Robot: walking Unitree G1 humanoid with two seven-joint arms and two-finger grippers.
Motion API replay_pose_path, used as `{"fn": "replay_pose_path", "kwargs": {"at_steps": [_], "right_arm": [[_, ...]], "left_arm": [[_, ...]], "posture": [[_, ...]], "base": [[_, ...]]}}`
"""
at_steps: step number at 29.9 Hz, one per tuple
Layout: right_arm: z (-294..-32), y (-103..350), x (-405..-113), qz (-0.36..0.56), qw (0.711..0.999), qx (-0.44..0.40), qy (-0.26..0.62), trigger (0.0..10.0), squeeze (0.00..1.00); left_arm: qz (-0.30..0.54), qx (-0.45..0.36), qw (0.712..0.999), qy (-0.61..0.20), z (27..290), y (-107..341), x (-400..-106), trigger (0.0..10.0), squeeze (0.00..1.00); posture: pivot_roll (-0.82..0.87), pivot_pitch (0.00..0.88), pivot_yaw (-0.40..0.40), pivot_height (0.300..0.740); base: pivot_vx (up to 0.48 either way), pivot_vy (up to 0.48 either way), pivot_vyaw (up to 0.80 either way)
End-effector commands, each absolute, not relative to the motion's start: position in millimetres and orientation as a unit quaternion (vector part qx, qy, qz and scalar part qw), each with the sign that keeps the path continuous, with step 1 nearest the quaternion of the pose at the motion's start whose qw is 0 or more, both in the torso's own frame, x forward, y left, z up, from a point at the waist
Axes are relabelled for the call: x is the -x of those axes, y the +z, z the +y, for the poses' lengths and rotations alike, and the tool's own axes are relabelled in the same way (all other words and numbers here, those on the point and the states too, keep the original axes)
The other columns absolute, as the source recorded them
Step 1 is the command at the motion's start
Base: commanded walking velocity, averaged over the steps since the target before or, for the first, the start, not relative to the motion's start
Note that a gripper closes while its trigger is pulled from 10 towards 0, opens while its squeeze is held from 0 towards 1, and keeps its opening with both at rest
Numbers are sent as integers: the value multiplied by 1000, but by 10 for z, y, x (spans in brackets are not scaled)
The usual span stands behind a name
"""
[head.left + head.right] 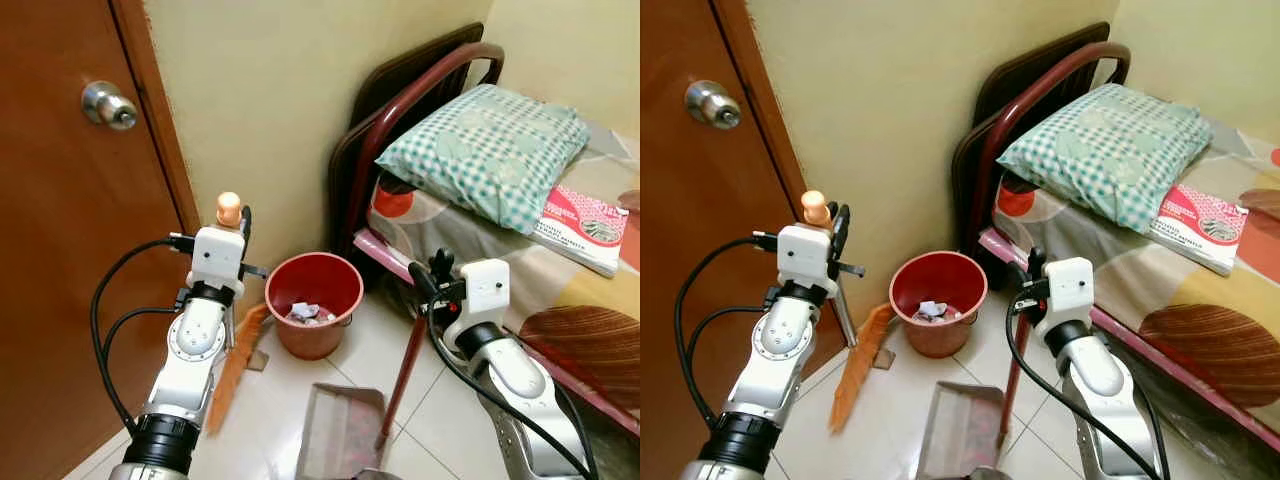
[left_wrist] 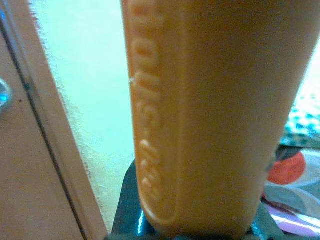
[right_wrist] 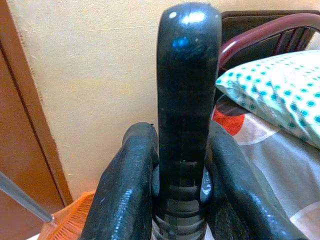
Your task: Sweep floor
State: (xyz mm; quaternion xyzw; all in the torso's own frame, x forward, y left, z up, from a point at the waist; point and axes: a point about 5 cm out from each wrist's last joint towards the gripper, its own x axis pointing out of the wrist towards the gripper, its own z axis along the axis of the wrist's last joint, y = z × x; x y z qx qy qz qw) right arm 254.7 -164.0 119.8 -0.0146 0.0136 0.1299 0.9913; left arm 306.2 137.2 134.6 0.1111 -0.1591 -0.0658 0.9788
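Holding both tools upright, the robot stands in a corner between a brown door (image 1: 60, 250) and a bed (image 1: 1200, 300). The left gripper (image 1: 238, 222) is pinched on the orange grip of the broom (image 1: 855, 370); the left wrist view shows that grip close up, with embossed lettering. The broom's thin metal shaft runs down to orange bristles resting on the floor just beside the red bin (image 1: 313, 302). The right gripper (image 3: 172, 200) is pressed around the black top of the dustpan handle (image 1: 404, 365), whose dark red pole drops to the grey dustpan (image 1: 340, 430) lying flat on the tiles in front of the bin.

To perform the sweeping step well, it appears best to:
- keep the dustpan's front lip seated flat on the tile, so debris does not slide under it;
- draw the bristles toward the pan in short, low strokes, not flicks;
- hold the broom clear of the bin, which already contains crumpled paper and could tip if struck.

The floor (image 1: 440, 420) is glossy pale tile with thin grout lines; fine dirt may lodge in the joints. The room is tight: a cream wall (image 1: 270, 110) stands behind the bin, a door knob (image 1: 108, 104) is at the upper left, and the curved bed frame (image 1: 400, 110) carries a checked pillow (image 1: 490, 145) and a book (image 1: 585, 228).
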Motion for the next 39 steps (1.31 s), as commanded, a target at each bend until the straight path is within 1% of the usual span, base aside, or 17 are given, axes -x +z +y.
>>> {"fn": "replay_pose_path", "kwargs": {"at_steps": [1, 4, 5, 6, 7, 11, 13, 18, 23, 29, 31, 32, 33, 36, 39], "right_arm": [[-1660, 1268, -2527, 3, 992, 13, 126, 10000, 0], [-1651, 1265, -2519, 4, 992, 11, 126, 10000, 0], [-1628, 1279, -2523, 5, 991, 11, 130, 10000, 0], [-1628, 1279, -2523, 5, 991, 11, 130, 10000, 0], [-1615, 1300, -2528, 4, 991, 11, 133, 10000, 0], [-1615, 1323, -2529, 2, 991, 12, 134, 10000, 0], [-1645, 1366, -2520, -1, 991, 16, 132, 10000, 0], [-1713, 1433, -2454, -2, 992, 24, 122, 10000, 0], [-1753, 1477, -2365, -1, 993, 32, 115, 10000, 0], [-1769, 1480, -2322, 3, 993, 36, 114, 10000, 0], [-1765, 1461, -2313, 8, 992, 37, 116, 10000, 0], [-1763, 1358, -2278, 34, 990, 53, 129, 10000, 0], [-1763, 1358, -2278, 34, 990, 53, 129, 10000, 0], [-1817, 1178, -2178, 78, 985, 72, 135, 10000, 0], [-1861, 1117, -2120, 92, 984, 74, 131, 10000, 0]], "left_arm": [[-217, -107, 968, -69, 1364, 1601, -3112, 10000, 0], [-232, -111, 964, -72, 1348, 1633, -3137, 10000, 0], [-234, -112, 962, -90, 1277, 1590, -3188, 10000, 0], [-234, -112, 962, -90, 1277, 1590, -3188, 10000, 0], [-232, -112, 960, -106, 1220, 1563, -3224, 10000, 0], [-225, -119, 959, -124, 1161, 1504, -3256, 10000, 0], [-214, -127, 958, -141, 1097, 1436, -3325, 10000, 0], [-194, -150, 959, -144, 1054, 1416, -3491, 10000, 0], [-181, -180, 957, -142, 997, 1398, -3575, 10000, 0], [-188, -179, 956, -139, 952, 1447, -3606, 10000, 0], [-177, -192, 953, -156, 866, 1372, -3583, 10000, 0], [-164, -206, 948, -179, 782, 1285, -3543, 10000, 0], [-164, -206, 948, -179, 782, 1285, -3543, 10000, 0], [-146, -214, 942, -215, 669, 1171, -3480, 10000, 0], [-135, -214, 939, -234, 610, 1110, -3441, 10000, 0]], "posture": [[-115, 55, -22, 740], [-112, 58, -25, 740], [-119, 65, -36, 740], [-119, 65, -36, 740], [-127, 70, -40, 740], [-140, 78, -43, 740], [-172, 93, -45, 740], [-229, 121, -42, 740], [-269, 137, -38, 740], [-281, 139, -37, 740], [-281, 141, -42, 740], [-282, 145, -48, 740], [-282, 145, -48, 740], [-281, 144, -50, 740], [-281, 144, -50, 740]], "base": [[0, 0, 0], [0, 0, 0], [0, 0, 0], [0, 0, 0], [0, 0, 0], [0, 0, 0], [0, 0, 0], [0, 0, 0], [0, 0, 0], [0, 0, 0], [0, 0, 0], [0, 0, 0], [0, 0, 0], [0, 0, 0], [0, 0, 0]]}}
